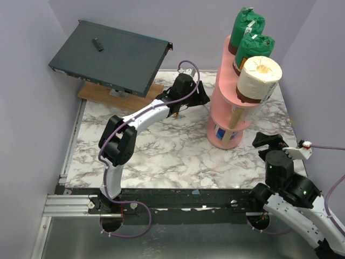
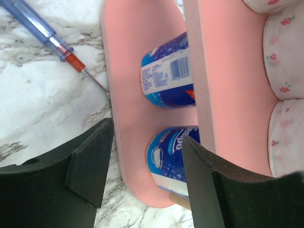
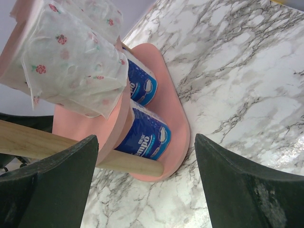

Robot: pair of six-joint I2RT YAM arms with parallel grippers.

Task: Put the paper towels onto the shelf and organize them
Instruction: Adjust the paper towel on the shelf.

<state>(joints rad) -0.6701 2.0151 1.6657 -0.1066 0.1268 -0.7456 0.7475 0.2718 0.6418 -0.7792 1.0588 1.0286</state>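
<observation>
Two blue rolls (image 2: pixel 166 71) lie on the bottom board of the pink shelf (image 2: pixel 128 71), straight ahead of the left gripper (image 2: pixel 145 168), whose jaws stand spread and empty. A screwdriver (image 2: pixel 42 28) lies ahead to its left. The right gripper (image 3: pixel 147 183), also spread and empty, faces the same rolls.

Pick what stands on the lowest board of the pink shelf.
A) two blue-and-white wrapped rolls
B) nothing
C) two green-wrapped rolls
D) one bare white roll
A: the left wrist view shows two blue-and-white rolls side by side on the bottom board of the shelf, and the right wrist view shows the same pair there; the green rolls are on the top board.
</observation>
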